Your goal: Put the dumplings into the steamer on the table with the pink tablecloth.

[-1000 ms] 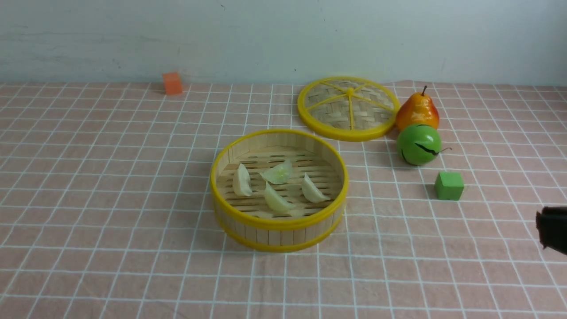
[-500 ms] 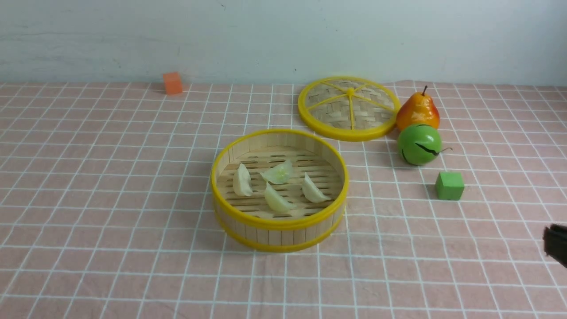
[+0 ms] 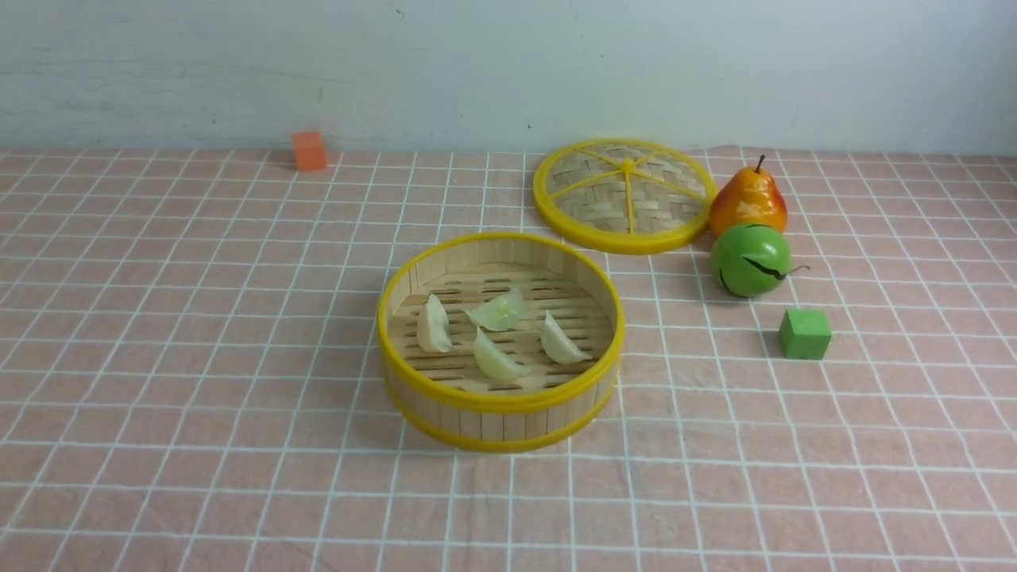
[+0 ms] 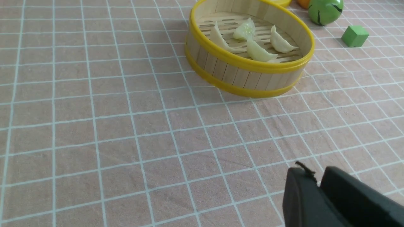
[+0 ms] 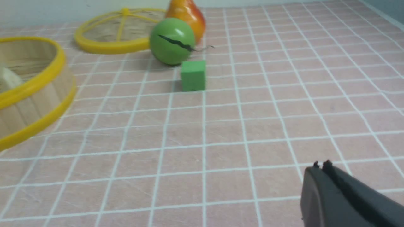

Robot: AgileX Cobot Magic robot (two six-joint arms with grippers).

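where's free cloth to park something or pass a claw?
Free: the wide stretch between the orange cube and the steamer, the whole near strip in front of the steamer, and the near right past the green cube. Crowded: back right, where lid, pear and green ball cluster.

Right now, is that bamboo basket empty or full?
Filled: four dumplings lie on the steamer's slatted floor; its lid lies apart.
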